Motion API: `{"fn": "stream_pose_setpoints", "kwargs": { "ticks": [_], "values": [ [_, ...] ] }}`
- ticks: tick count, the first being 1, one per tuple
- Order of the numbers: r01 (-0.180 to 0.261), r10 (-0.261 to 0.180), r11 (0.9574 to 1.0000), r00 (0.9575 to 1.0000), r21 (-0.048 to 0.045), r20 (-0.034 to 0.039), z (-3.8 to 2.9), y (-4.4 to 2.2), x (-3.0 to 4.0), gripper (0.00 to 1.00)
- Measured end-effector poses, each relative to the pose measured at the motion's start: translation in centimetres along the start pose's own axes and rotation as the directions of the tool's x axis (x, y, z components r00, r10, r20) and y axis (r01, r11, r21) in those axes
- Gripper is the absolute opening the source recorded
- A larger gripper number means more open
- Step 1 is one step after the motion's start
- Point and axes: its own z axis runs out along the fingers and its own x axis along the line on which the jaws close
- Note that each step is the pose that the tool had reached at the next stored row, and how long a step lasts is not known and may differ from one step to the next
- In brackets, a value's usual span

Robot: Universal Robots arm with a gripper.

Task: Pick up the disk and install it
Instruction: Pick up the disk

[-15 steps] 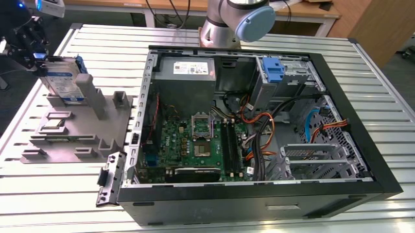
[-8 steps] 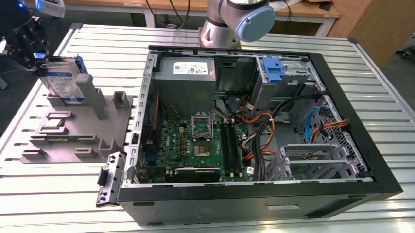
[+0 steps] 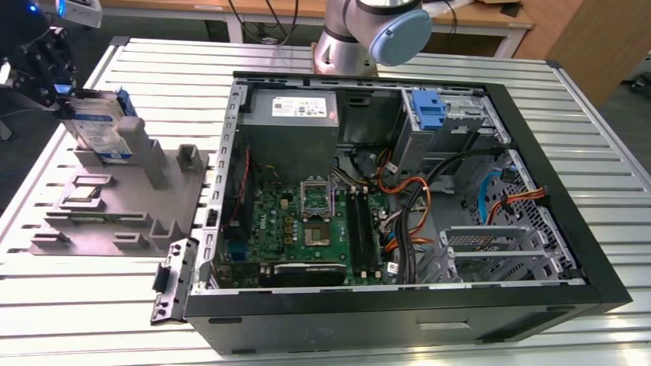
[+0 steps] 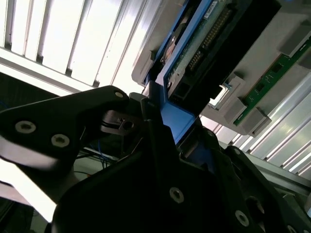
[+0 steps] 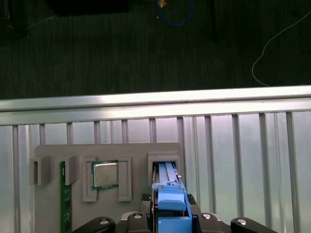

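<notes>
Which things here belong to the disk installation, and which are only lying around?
Job: the disk, held upright by the pincer; the open computer case.
Lying about: the processor chip and the memory stick in the grey holder.

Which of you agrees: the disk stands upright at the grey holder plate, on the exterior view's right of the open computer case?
The side is wrong. The disk stands upright at the grey holder plate on the exterior view's left of the open computer case, as the exterior view shows.
</notes>
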Motion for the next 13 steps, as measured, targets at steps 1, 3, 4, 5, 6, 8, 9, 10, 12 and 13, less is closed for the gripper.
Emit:
{"fn": "stream_pose_setpoints", "kwargs": {
  "ticks": [1, 3, 4, 5, 6, 8, 9, 10, 12, 13],
  "values": [
    [0.0, 0.0, 1.0, 1.0, 0.0, 0.0, 0.0, 0.0, 0.0, 0.37],
    [0.0, 0.0, 1.0, 1.0, 0.0, 0.0, 0.0, 0.0, 0.0, 0.37],
    [0.0, 0.0, 1.0, 1.0, 0.0, 0.0, 0.0, 0.0, 0.0, 0.37],
    [0.0, 0.0, 1.0, 1.0, -0.0001, 0.0, 0.0, 0.0, 0.0, 0.37],
    [0.0, 0.0, 1.0, 1.0, 0.0, 0.0, 0.0, 0.0, 0.0, 0.37],
    [0.0, 0.0, 1.0, 1.0, 0.0, 0.0, 0.0, 0.0, 0.0, 0.37],
    [0.0, 0.0, 1.0, 1.0, 0.0, 0.0, 0.0, 0.0, 0.0, 0.37],
    [0.0, 0.0, 1.0, 1.0, 0.0, 0.0, 0.0, 0.0, 0.0, 0.37],
    [0.0, 0.0, 1.0, 1.0, 0.0, 0.0, 0.0, 0.0, 0.0, 0.37],
    [0.0, 0.0, 1.0, 1.0, 0.0, 0.0, 0.0, -0.01, 0.0, 0.37]
  ]
}}
